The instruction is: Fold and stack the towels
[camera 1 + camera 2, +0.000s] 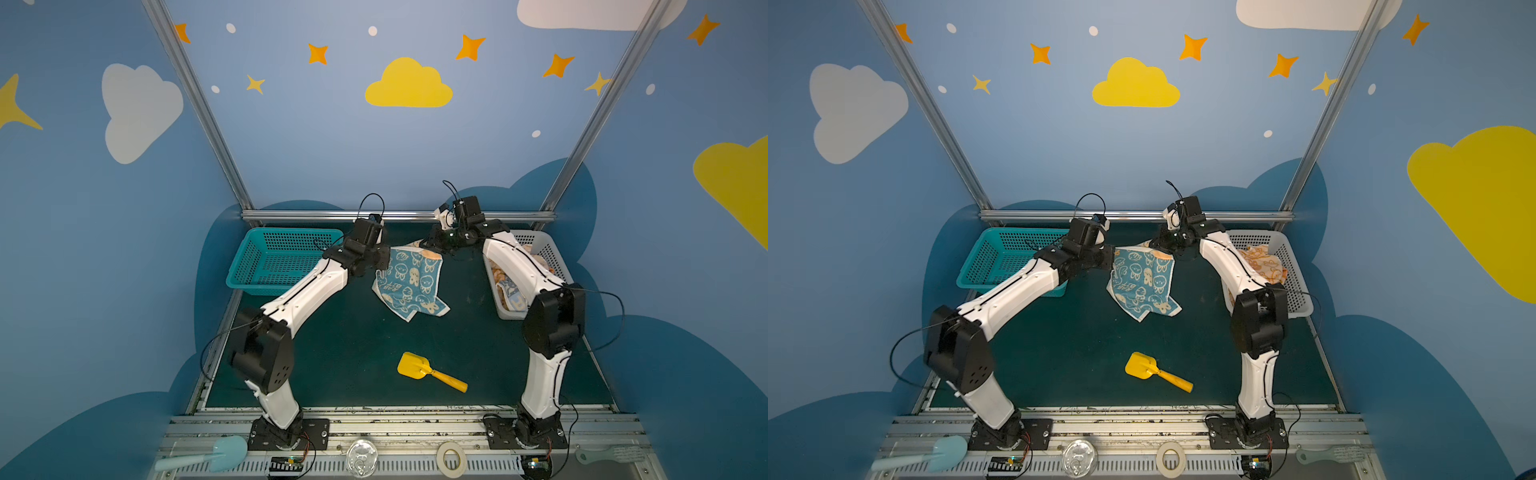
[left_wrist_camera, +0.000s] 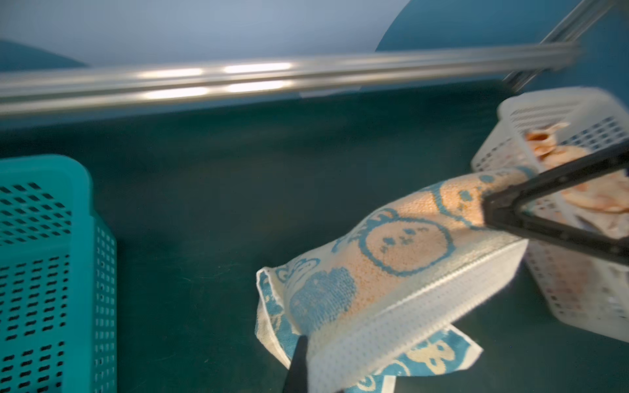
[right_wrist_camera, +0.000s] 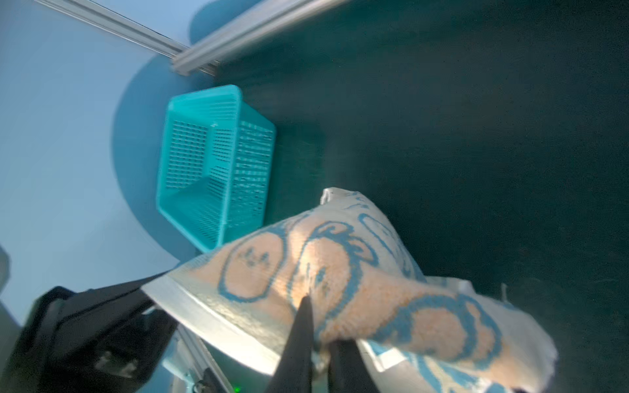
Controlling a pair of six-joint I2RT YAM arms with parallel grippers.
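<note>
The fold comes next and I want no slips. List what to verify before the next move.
1. Left pincer shut on the blue towel edge: ok.
2. Right pincer gripping the same edge: ok.
3. Towel hanging smooth: not ok; its lower end lies rumpled on the table.
4. Yellow scoop apart from the towel: ok.
5. Teal basket free for stacking: ok.
</note>
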